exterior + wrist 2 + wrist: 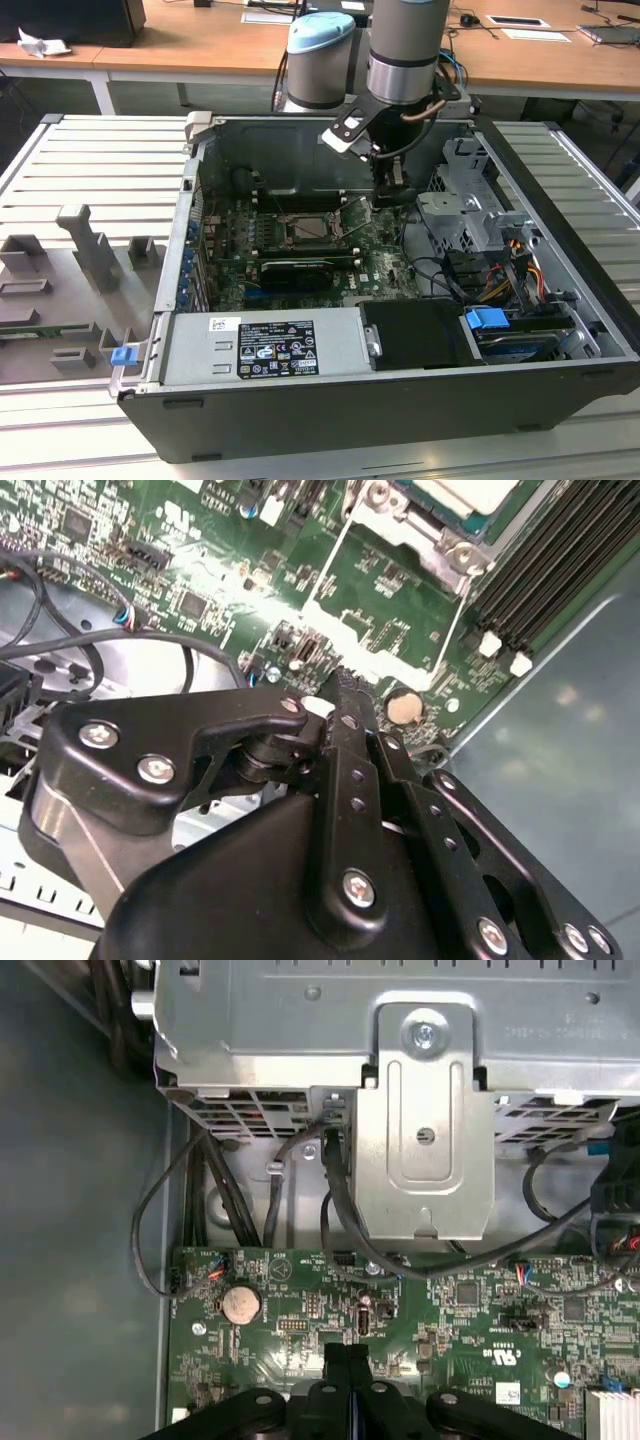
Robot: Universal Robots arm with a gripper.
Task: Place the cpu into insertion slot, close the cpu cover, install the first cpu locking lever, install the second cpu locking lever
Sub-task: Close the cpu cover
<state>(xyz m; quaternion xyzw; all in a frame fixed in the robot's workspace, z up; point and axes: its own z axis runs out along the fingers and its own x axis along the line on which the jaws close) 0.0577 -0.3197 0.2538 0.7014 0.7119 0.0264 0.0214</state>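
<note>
I see my gripper (345,688) with its fingers pressed together, nothing between them, hanging over the green board (380,630) near a coin cell (404,708). Farther off, well apart from the fingertips, the cpu (468,492) lies in the insertion slot (305,228), on the gripper's side toward the exterior view's left.

You see the insertion slot (288,230) as a square socket with a thin metal rim, lying flat near the middle of the green circuit board in the exterior view. In the second wrist view, a corner of the cpu (462,490) shows: flat, pale silvery-beige, lying level inside the socket. The cpu cover (396,522), a thin silvery-grey frame plate, lies just beside that corner; you cannot tell whether it is fully down.
</note>
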